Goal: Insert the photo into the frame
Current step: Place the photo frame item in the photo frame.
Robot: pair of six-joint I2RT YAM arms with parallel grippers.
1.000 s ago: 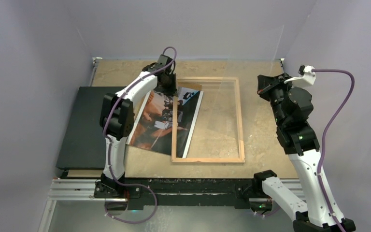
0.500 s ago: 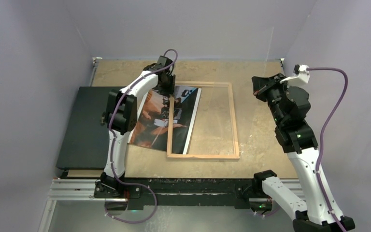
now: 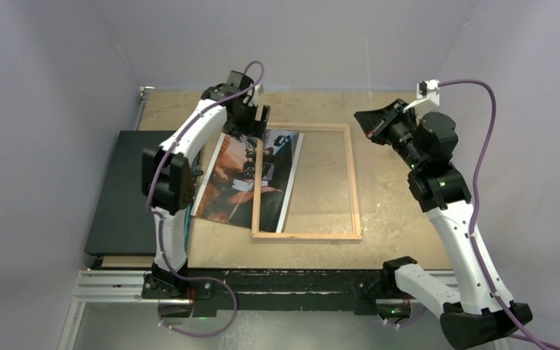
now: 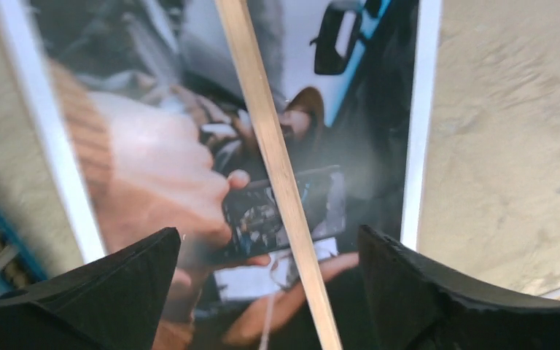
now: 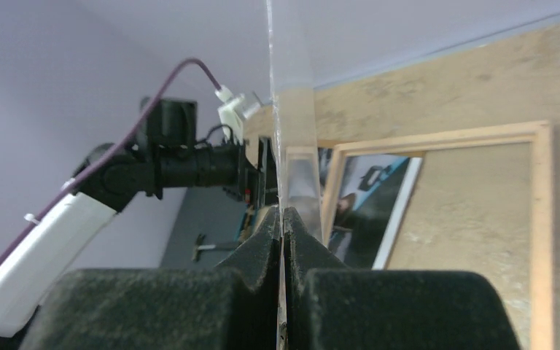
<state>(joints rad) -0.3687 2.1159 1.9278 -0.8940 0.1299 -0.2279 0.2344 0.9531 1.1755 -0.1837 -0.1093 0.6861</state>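
Frame [image 3: 306, 235] flat on table [image 3: 397, 193], wood back up. Photo [image 3: 235, 179] flat, right part with white strip tucked under frame's left rail, rest outside frame toward dark board [image 3: 127, 189]. Left claw [image 3: 258, 121] over frame's far-left corner, fingers [image 4: 117, 281] spread apart, rail and photo in gap below. Right claw [image 3: 369, 124] off frame's far-right corner, clamped on clear pane [image 5: 292, 109], pane upright, edge-on.
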